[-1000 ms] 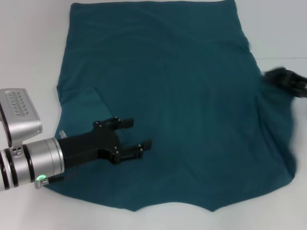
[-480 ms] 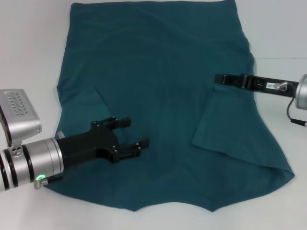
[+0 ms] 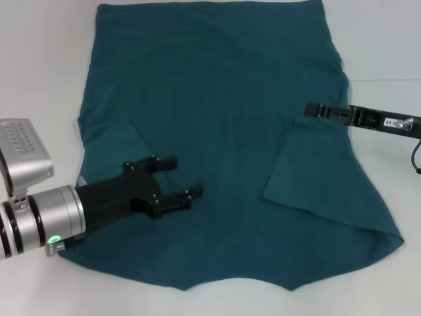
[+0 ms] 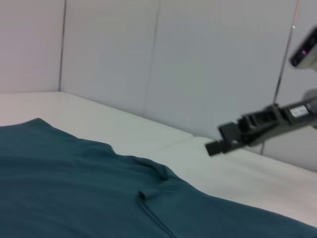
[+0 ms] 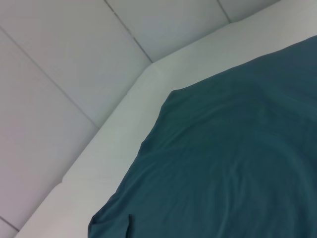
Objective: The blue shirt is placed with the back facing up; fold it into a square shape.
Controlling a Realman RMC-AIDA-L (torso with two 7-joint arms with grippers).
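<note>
- Shirt first: the blue shirt (image 3: 217, 138) lies spread flat on our white desk (image 3: 39, 72), plain side up, and covers most of the head view from the far edge to the near edge.
- Its right sleeve (image 3: 306, 164) is turned inward and lies as a flap on the body of the shirt, with a clear crease along the flap's inner edge.
- The left sleeve (image 3: 108, 141) also sits folded over the body, just beyond our left arm.
- Our left end effector (image 3: 179, 178) hovers above the lower left part of the shirt, with both fingers spread apart and no cloth between them.
- Our right end effector (image 3: 314, 109) reaches in from the right, and its tip is at the upper corner of the folded sleeve flap.
- We see it edge-on in the head view, so we cannot tell whether its fingers are parted or whether they hold any cloth.
- From the left wrist view, the right end effector (image 4: 223, 141) shows farther off, above the desk beyond the shirt's edge, with a pale panelled wall (image 4: 148, 54) behind it.
- From the right wrist view, we see only the shirt (image 5: 233, 163) lying smooth on the desk (image 5: 114, 148), with one corner reaching toward the wall.
</note>
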